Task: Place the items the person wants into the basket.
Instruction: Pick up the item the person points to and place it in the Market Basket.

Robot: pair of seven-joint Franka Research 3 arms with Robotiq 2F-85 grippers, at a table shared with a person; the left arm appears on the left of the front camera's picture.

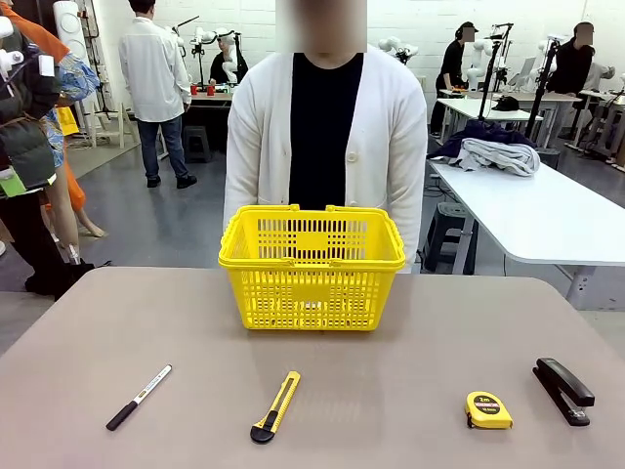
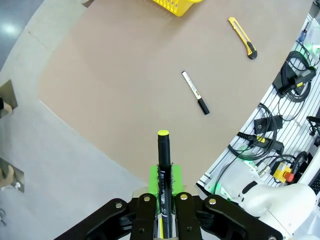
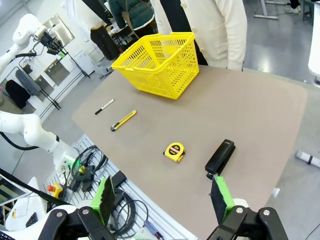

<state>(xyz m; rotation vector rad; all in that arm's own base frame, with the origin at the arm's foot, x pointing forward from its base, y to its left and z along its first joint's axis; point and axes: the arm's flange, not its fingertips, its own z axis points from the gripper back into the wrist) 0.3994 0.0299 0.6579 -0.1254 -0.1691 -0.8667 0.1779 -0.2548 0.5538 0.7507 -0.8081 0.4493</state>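
My left gripper (image 2: 164, 176) is shut on a slim black pen (image 2: 163, 147) with a yellow end, held high over the table's near left corner. On the table lie a yellow-and-black utility knife (image 1: 276, 406) (image 2: 242, 37) (image 3: 123, 120) and a black stapler (image 1: 563, 389) (image 3: 220, 156). The yellow basket (image 1: 312, 264) (image 3: 157, 62) stands at the far middle, with the person (image 1: 322, 127) in a white cardigan right behind it. High above the near right edge, my right gripper (image 3: 162, 197) hangs open with nothing between its fingers.
A white-barrelled marker (image 1: 139, 397) (image 2: 195, 92) (image 3: 104, 106) lies at the near left and a small yellow tape measure (image 1: 488, 410) (image 3: 174, 152) at the near right. Cables and an emergency-stop box (image 2: 282, 175) sit below the table's near edge.
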